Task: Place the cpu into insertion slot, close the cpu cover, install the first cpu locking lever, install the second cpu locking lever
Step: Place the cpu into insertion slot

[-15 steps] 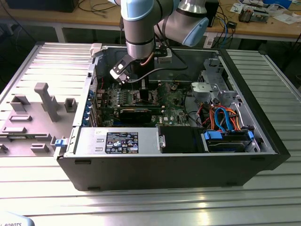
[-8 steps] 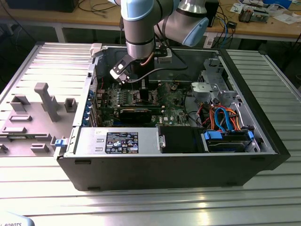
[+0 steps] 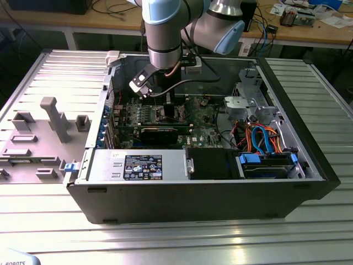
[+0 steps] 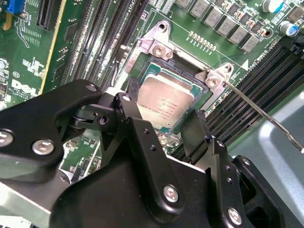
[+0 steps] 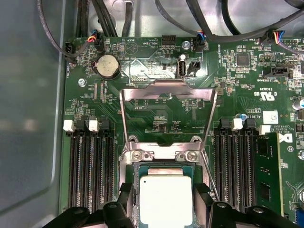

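Ribbed metal slats of the table (image 3: 165,243) run along its near edge in the exterior view, and an open computer case (image 3: 193,196) lies on them with its silver power supply (image 3: 138,165) against the near wall. Grey fixture blocks (image 3: 55,118) stand beside the case, toward the table edge at the exterior view's left. The robot arm (image 3: 162,33) reaches straight down into the case, over the green motherboard (image 3: 204,118) near the far wall. In the second wrist view the black end effector (image 4: 165,105) sits low over the insertion slot (image 4: 156,47). Its two fingers (image 4: 137,128) are part open above opposite edges of the cpu (image 4: 164,97), with a gap showing on either side. The cpu lies flat and square inside the slot's silver rim, dull metal top upward. A thin locking lever (image 4: 259,114) slants away from one corner of the rim, across the long memory slots (image 4: 266,80). In the first wrist view the cpu cover (image 5: 166,91) is swung up and open on its hinge at the rim's side away from the end effector. Bare board shows through its square window, and a round coin battery (image 5: 107,66) sits beyond it. Black memory slots (image 5: 90,166) flank the insertion slot on both sides.
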`<state>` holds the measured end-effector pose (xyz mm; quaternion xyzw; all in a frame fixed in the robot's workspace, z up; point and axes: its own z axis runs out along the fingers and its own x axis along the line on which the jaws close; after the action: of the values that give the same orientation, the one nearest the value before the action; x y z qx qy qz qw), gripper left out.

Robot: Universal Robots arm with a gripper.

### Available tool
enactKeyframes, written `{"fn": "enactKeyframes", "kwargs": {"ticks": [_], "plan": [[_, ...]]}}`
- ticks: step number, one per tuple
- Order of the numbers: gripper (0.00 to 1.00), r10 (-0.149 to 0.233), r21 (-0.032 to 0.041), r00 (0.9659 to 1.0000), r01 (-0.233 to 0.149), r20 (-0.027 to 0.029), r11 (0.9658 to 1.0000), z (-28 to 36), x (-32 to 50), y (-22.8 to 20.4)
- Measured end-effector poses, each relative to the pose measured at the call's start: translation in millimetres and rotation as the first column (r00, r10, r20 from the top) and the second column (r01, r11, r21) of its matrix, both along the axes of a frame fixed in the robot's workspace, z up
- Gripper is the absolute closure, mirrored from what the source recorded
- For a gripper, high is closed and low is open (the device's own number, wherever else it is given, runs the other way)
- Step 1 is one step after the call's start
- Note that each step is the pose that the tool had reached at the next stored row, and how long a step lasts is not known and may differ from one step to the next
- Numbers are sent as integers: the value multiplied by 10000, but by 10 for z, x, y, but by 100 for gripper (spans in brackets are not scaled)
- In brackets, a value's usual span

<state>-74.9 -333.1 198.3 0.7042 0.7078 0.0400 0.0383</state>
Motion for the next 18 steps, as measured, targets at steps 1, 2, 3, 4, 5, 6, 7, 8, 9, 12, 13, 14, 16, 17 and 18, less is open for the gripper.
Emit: {"fn": "enactKeyframes", "kwargs": {"ticks": [1,2,3,4,5,6,7,8,9,12,13,14,16,17,18], "plan": [[38,1,-2,10000,-1,-2,10000,-1,0,0],[38,0,-3,10000,0,-3,10000,-3,0,0],[38,-1,-3,10000,1,-3,10000,-3,-1,0],[38,-1,-3,10000,1,-2,10000,-4,-1,0],[38,-1,-2,10000,1,-2,10000,-4,-1,0],[38,-1,-2,10000,1,-1,10000,-4,-1,0],[38,-1,-2,10000,1,-1,10000,-4,-1,0],[37,-1,-2,10000,1,-1,10000,-4,-1,0],[37,-1,-1,10000,1,0,10000,-4,-1,1],[31,-1,-2,10000,1,0,10000,-4,-1,0],[31,-1,2,10000,1,0,10000,-5,-1,0],[31,-1,19,10000,1,2,10000,-10,-1,2],[31,-1,22,10000,1,-1,10000,-16,-1,3],[31,-5,8,10000,5,-1,10000,-17,0,4],[31,-15,-50,10000,15,0,10000,-18,2,6]]}}
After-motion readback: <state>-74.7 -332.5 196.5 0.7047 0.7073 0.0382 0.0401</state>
